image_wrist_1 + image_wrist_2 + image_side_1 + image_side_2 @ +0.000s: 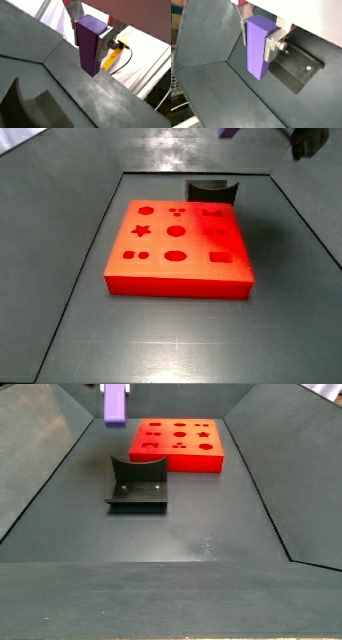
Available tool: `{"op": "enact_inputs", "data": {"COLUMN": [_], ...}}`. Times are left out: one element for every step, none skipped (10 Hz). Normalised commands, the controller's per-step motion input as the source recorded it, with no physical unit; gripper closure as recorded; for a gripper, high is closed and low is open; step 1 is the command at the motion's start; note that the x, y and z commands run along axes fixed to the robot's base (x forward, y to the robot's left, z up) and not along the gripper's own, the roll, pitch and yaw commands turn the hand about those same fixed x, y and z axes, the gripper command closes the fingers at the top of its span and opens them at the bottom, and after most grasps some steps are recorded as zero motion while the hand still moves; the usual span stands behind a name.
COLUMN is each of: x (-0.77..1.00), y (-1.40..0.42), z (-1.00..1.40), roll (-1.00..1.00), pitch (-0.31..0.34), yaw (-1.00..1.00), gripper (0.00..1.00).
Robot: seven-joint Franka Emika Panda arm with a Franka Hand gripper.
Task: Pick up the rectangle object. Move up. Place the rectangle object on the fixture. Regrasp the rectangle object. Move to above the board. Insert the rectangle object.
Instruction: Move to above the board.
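While both wrist views show the gripper (261, 36) clamped on the purple rectangle object (258, 47), held tilted in the air, a side view shows only the block's lower end (116, 404) high above the fixture (138, 485), which stands beside the board (178, 443).

soft overhead light glares on the board (181, 243); wrist views slightly blurred.

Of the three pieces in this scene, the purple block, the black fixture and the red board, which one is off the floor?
The purple rectangle object. It hangs tilted in the claw, high above the floor, while the fixture and the board both rest on it.
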Motion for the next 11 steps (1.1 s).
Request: {"op": "enact_inputs", "data": {"x": [0.09, 0.08, 0.07, 0.05, 0.04, -0.69, -0.69, -0.73, -0.75, -0.77, -0.78], "y": [-0.07, -0.06, -0.05, -0.04, -0.03, -1.00, -1.00, -1.00, -1.00, -1.00, -1.00], "z": [1.00, 0.88, 0.77, 0.52, 0.35, 0.23, 0.21, 0.24, 0.22, 0.22, 0.23], "roll": [-0.02, -0.02, -0.02, -0.03, -0.03, -1.00, -1.00, -1.00, -1.00, -1.00, -1.00], "pitch": [0.169, 0.162, 0.157, 0.137, 0.118, -0.006, -0.018, -0.037, -0.044, -0.042, -0.037], "yaw": [0.09, 0.11, 0.12, 0.14, 0.14, -0.08, -0.09, -0.09, -0.09, -0.10, -0.10], "gripper": [1.00, 1.00, 1.00, 1.00, 1.00, 1.00, 1.00, 1.00, 1.00, 1.00, 1.00]}}
